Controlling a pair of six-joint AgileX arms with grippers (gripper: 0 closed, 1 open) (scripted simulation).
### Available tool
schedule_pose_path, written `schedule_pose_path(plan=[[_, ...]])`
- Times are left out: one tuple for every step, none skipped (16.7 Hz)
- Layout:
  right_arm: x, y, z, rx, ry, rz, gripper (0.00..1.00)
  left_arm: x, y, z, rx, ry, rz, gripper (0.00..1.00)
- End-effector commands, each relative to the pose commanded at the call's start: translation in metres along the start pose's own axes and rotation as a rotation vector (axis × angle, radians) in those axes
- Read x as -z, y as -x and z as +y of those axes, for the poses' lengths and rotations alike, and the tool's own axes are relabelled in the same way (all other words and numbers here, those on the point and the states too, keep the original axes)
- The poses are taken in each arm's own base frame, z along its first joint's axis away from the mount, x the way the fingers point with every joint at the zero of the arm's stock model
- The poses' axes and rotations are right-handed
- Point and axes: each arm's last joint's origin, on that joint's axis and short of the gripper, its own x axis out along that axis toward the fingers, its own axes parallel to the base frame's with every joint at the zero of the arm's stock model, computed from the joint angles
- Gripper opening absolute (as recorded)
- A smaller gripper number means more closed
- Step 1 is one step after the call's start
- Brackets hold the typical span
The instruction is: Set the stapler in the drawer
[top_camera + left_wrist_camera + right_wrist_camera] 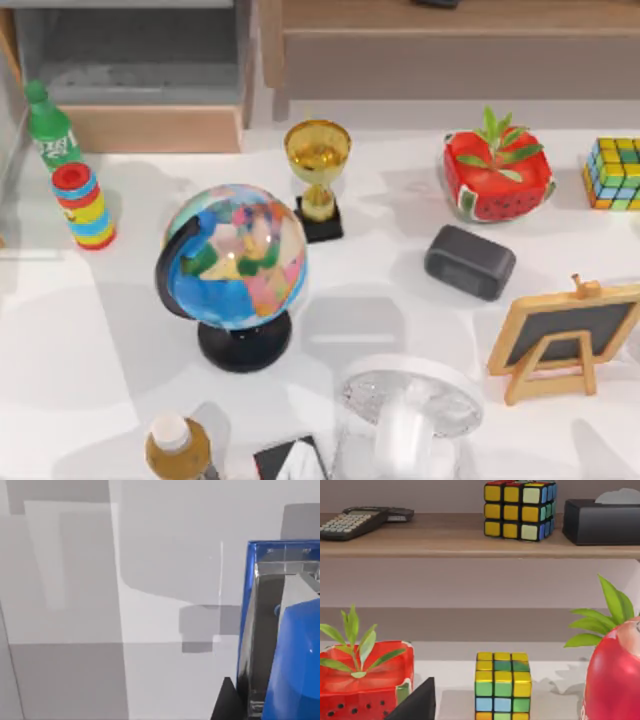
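Note:
The stapler is a bright blue bar with a metal inside. It looms close in the left wrist view, hanging over pale grey surfaces, and its shadow falls away from it. My left gripper is shut on it, one dark finger pressed to its side. The drawer stands pulled out at the table's back left, with a tan front panel and a grey inside. A dark edge of my right gripper shows in the right wrist view, facing the shelf on the right side.
A green bottle and a rainbow ring stack stand beside the drawer's front. A globe, trophy, dark grey block, watermelon planter, colour cube, small chalkboard and white fan crowd the table. A brown shelf runs along the back right.

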Motion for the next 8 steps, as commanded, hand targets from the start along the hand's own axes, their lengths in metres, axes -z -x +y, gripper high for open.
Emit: schedule_pose_path(plan=[[0.0000,0.0000,0.0000,0.000,0.000,0.000,1.00,-0.0007,-0.0089,-0.0016,0.009,0.011,0.020,0.00],[0.0000,0.0000,0.0000,0.000,0.000,0.000,1.00,-0.0011,-0.0128,-0.0029,0.013,0.015,0.029,0.00],[0.0000,0.0000,0.0000,0.000,0.000,0.000,1.00,-0.0011,-0.0128,-0.0029,0.013,0.015,0.029,0.00],[0.0000,0.0000,0.0000,0.000,0.000,0.000,1.00,-0.0011,-0.0128,-0.0029,0.013,0.015,0.029,0.00],[0.0000,0.0000,0.0000,0.000,0.000,0.000,1.00,-0.0011,-0.0128,-0.0029,0.013,0.015,0.029,0.00],[0.0000,0.0000,0.0000,0.000,0.000,0.000,1.00,-0.0011,-0.0128,-0.0029,0.013,0.015,0.029,0.00],[0.0000,0.0000,0.0000,0.000,0.000,0.000,1.00,-0.0011,-0.0128,-0.0029,0.013,0.015,0.029,0.08],[0.0000,0.0000,0.0000,0.000,0.000,0.000,1.00,-0.0011,-0.0128,-0.0029,0.013,0.015,0.029,0.15]])
